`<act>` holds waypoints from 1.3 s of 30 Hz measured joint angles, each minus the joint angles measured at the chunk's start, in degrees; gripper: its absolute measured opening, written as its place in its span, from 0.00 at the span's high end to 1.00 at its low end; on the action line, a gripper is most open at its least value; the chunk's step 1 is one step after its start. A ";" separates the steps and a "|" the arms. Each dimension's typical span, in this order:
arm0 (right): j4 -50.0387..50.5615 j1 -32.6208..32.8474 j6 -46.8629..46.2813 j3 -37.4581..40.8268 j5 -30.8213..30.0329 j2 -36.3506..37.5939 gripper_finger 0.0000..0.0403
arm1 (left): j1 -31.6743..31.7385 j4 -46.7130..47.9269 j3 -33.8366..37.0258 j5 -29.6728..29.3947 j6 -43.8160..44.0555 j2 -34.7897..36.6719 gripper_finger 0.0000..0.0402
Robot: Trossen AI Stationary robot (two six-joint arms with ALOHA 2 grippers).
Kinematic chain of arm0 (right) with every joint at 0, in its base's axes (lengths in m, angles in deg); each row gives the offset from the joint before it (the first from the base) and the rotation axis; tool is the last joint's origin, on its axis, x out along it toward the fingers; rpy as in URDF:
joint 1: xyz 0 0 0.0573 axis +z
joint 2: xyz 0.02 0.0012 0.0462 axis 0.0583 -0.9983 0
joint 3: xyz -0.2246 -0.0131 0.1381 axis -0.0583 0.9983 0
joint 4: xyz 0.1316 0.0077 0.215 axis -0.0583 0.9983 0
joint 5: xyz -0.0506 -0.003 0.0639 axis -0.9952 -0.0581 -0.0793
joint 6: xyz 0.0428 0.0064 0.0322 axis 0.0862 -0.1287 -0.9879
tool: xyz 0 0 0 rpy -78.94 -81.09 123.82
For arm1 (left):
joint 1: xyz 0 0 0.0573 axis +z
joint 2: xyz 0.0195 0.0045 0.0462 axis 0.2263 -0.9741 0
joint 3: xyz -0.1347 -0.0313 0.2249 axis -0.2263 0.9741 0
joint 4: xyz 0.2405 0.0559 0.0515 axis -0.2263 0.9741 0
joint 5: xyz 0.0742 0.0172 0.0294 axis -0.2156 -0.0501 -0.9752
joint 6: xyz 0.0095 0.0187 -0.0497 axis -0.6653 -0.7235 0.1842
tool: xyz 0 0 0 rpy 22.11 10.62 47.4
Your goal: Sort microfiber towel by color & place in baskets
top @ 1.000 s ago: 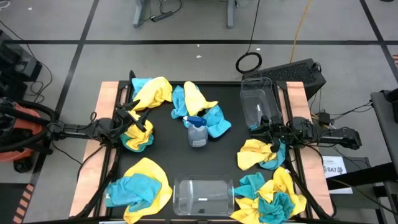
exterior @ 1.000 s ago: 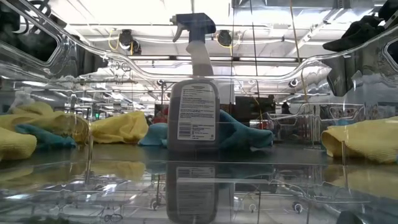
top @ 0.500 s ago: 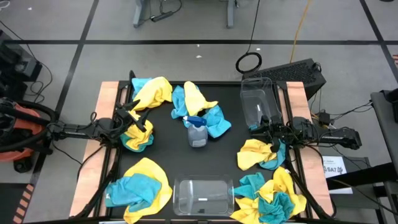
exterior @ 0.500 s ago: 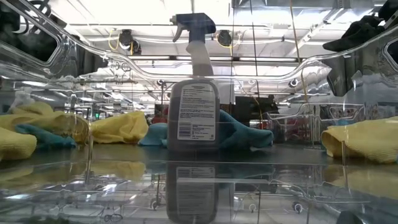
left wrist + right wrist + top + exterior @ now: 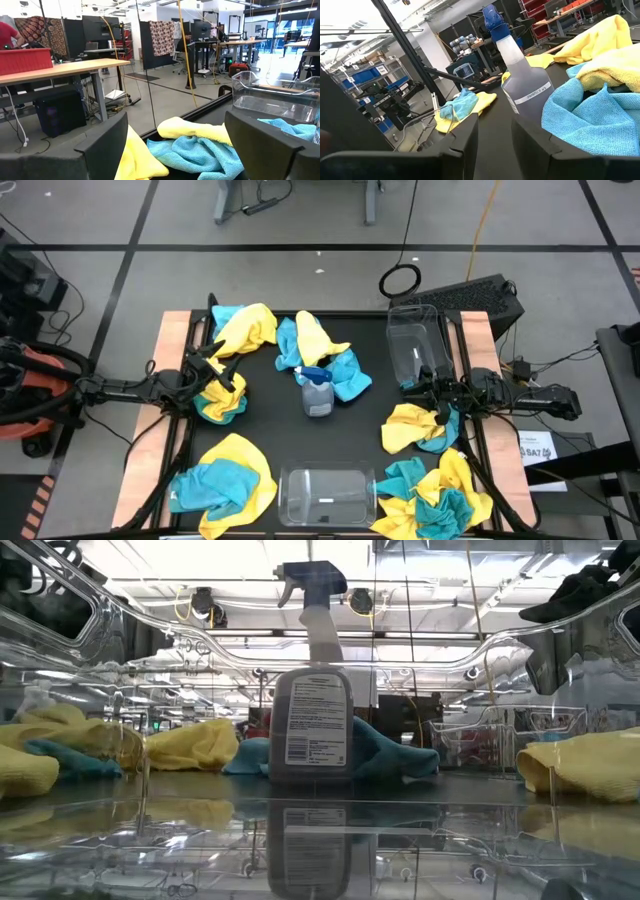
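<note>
Yellow and teal microfiber towels lie in heaps around the black worktop (image 5: 360,420) in the high view. At the left edge, the left hand (image 5: 214,372) hovers over a yellow-and-teal heap (image 5: 222,398), its fingers spread wide with nothing between them. Another heap (image 5: 240,325) sits at upper left, and a larger one (image 5: 222,478) at lower left. Near the centre a clear spray bottle (image 5: 316,392) with a blue trigger stands upright, with towels (image 5: 320,350) just behind and beside it. One clear basket (image 5: 326,495) sits at the bottom centre; the other basket (image 5: 415,345) sits at upper right. On the right, the right hand (image 5: 430,392) hovers beside a mostly yellow heap (image 5: 412,426), fingers narrowly apart and holding nothing. More towels (image 5: 435,495) pile at lower right.
</note>
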 joint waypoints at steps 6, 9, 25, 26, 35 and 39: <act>-0.06 0.00 0.01 -0.01 -0.01 0.00 0.73 | 0.02 -0.02 0.00 0.01 0.00 0.01 0.16; -0.25 0.00 0.01 -0.01 0.02 0.02 0.73 | 0.01 0.00 0.01 0.01 0.01 -0.01 0.16; -18.36 0.05 -4.14 0.01 -8.85 -1.05 0.73 | 0.00 -0.02 0.01 0.01 0.00 0.01 0.16; -21.72 0.07 -2.61 -0.67 -7.86 -1.76 0.73 | 0.00 -0.02 0.00 0.01 0.00 0.00 0.16; -9.08 0.20 14.22 -25.40 -2.98 -22.35 0.71 | 0.00 -0.01 0.01 0.01 0.00 0.01 0.16; 10.95 0.92 21.28 -41.54 1.81 -35.14 0.64 | 0.02 -0.02 0.00 -0.01 0.00 0.01 0.16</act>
